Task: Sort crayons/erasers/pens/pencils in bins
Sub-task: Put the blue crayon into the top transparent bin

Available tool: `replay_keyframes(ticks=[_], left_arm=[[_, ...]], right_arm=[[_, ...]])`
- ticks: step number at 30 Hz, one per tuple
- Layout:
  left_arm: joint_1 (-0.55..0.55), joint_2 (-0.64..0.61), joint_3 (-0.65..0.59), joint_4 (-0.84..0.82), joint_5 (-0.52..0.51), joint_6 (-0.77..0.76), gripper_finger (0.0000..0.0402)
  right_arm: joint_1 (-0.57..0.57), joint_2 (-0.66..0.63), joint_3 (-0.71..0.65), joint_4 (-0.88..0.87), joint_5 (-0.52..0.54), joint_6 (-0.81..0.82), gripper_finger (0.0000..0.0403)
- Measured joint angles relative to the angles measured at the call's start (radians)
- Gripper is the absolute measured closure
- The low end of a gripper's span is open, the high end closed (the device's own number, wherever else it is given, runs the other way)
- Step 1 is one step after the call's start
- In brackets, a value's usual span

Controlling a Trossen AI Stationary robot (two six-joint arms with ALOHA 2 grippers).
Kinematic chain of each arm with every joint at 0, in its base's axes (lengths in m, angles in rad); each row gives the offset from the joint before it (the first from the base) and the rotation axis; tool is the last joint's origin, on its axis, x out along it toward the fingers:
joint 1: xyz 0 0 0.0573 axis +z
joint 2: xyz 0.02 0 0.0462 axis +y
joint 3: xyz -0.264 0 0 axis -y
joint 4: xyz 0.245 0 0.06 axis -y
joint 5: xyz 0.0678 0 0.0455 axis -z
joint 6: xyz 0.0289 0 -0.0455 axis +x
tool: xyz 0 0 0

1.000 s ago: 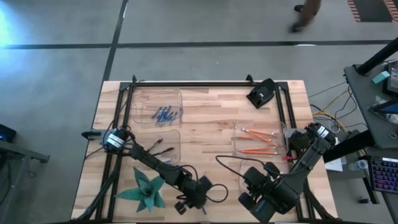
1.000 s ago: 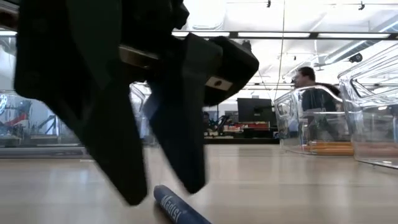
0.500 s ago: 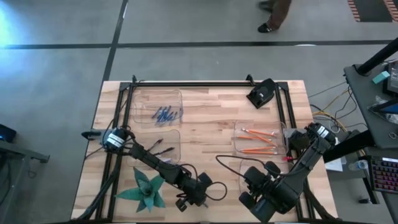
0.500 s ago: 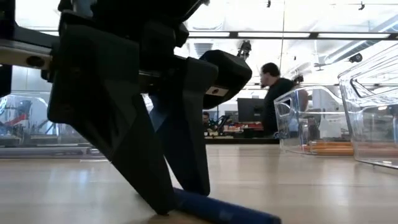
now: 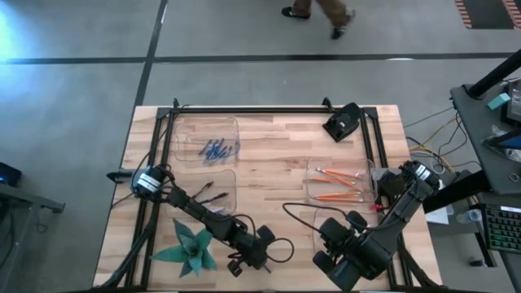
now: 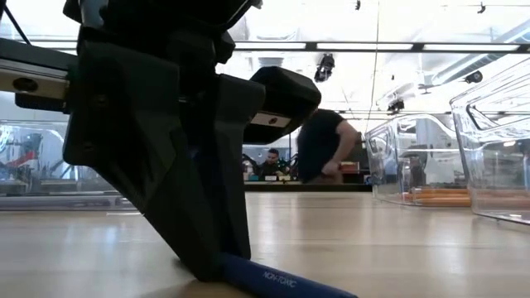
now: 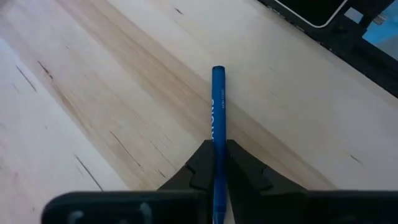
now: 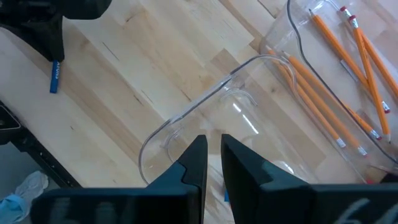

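Near the table's front edge, left gripper (image 7: 217, 163) clamped a blue crayon (image 7: 217, 112).
Green paper plant (image 5: 190, 247) sat beside it; right gripper (image 8: 212, 163), nearly closed and empty, hovered over a clear bin (image 8: 186, 124) next to the pencils (image 8: 323, 87).

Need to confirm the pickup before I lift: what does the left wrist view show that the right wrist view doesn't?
Only the left wrist view shows up close the left pincer shut on the thin blue stick with printed lettering, which still lies on the wooden table. Only the right wrist view shows the long orange pencils in a clear plastic bin, an empty-looking bin and the right pincer. Both show the stick and table.
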Motion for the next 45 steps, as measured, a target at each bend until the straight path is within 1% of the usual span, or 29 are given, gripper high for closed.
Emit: replay_keyframes(ticks=[5, 9, 14, 20, 23, 27, 31, 33, 37, 41, 45], left_arm=[[0.001, -0.015, 0.001, -0.003, 0.002, -0.001, 0.0395], [0.009, -0.068, -0.006, -0.050, -0.010, 0.001, 0.0397], [0.025, -0.179, -0.006, -0.069, -0.008, 0.001, 0.0398], [0.061, -0.314, -0.008, -0.226, -0.018, -0.002, 0.0399], [0.089, -0.398, -0.006, -0.303, -0.056, -0.004, 0.0399], [0.141, -0.507, -0.007, -0.401, -0.161, -0.004, 0.0399], [0.228, -0.616, -0.005, -0.506, -0.268, -0.024, 0.0399], [0.290, -0.661, -0.007, -0.560, -0.292, -0.074, 0.0398], [0.444, -0.743, -0.009, -0.694, -0.299, -0.136, 0.0396], [0.600, -0.794, -0.026, -0.798, -0.312, -0.195, 0.0395], [0.732, -0.851, -0.111, -0.804, -0.316, -0.273, 0.0395]], right_arm=[[0.000, 0.000, 0.000, 0.000, 0.000, 0.000, 0.0364], [0.000, -0.004, 0.000, -0.002, -0.001, -0.011, 0.0364], [0.000, -0.008, 0.003, -0.006, -0.001, -0.050, 0.0364], [0.000, -0.021, 0.011, -0.026, 0.000, -0.095, 0.0364], [0.002, -0.040, 0.011, -0.039, 0.000, -0.129, 0.0364], [0.004, -0.071, 0.011, -0.058, 0.017, -0.211, 0.0364], [0.005, -0.100, 0.010, -0.056, 0.083, -0.315, 0.0364], [0.005, -0.121, -0.001, -0.053, 0.106, -0.370, 0.0364], [0.004, -0.197, -0.069, -0.055, 0.165, -0.463, 0.0364], [0.004, -0.304, -0.177, -0.057, 0.185, -0.481, 0.0364], [0.004, -0.407, -0.282, -0.049, 0.194, -0.421, 0.0364]])
